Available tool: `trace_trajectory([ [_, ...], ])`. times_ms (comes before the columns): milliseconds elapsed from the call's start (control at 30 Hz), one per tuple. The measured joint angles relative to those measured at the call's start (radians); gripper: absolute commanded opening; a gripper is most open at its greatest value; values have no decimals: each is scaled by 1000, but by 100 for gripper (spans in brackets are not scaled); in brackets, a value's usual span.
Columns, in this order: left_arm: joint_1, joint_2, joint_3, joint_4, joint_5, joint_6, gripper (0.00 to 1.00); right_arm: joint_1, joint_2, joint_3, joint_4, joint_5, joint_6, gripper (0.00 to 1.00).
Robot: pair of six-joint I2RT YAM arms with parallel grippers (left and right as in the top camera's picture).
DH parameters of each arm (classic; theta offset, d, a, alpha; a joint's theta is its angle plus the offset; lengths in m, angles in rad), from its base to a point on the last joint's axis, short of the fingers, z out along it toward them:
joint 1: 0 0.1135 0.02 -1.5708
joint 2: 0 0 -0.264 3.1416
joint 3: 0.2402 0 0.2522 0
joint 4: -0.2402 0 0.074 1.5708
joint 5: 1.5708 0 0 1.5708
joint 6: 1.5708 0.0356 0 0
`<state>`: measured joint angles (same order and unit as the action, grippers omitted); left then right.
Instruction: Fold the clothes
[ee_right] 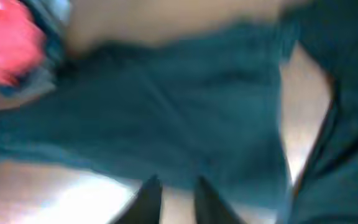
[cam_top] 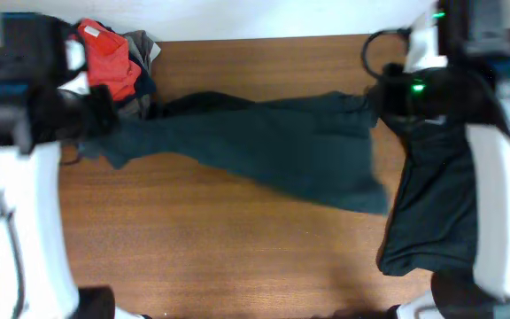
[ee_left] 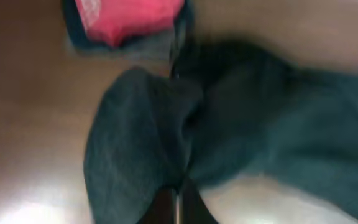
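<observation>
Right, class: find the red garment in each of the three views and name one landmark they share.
Overhead: red garment at top left.
Left wrist: red garment at top, left of centre.
Right wrist: red garment at top left, blurred.
Shared landmark: the dark shirt beside it.

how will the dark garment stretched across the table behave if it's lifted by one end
Probably floppy: the dark garment lies in twisted, wrinkled folds on the table. Pushed, it would likely bunch up rather than slide whole.
</observation>
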<state>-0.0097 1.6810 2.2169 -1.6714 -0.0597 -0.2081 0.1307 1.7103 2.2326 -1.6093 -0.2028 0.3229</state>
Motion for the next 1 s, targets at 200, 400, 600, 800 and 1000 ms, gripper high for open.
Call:
trace_trajectory([
  [200,0,72,-170,-11,25,-1,99,2,40,-127,-10,62,-5,59],
  [400,0,78,-232,4,35,3,99,-2,37,-129,-10,136,0,37],
  [600,0,79,-232,31,38,3,99,-80,29,-234,77,187,18,4],
  [800,0,79,-233,38,39,3,99,-199,28,-509,285,206,-6,6],
  [1000,0,79,-234,37,43,3,99,-212,28,-715,472,203,-51,4],
])
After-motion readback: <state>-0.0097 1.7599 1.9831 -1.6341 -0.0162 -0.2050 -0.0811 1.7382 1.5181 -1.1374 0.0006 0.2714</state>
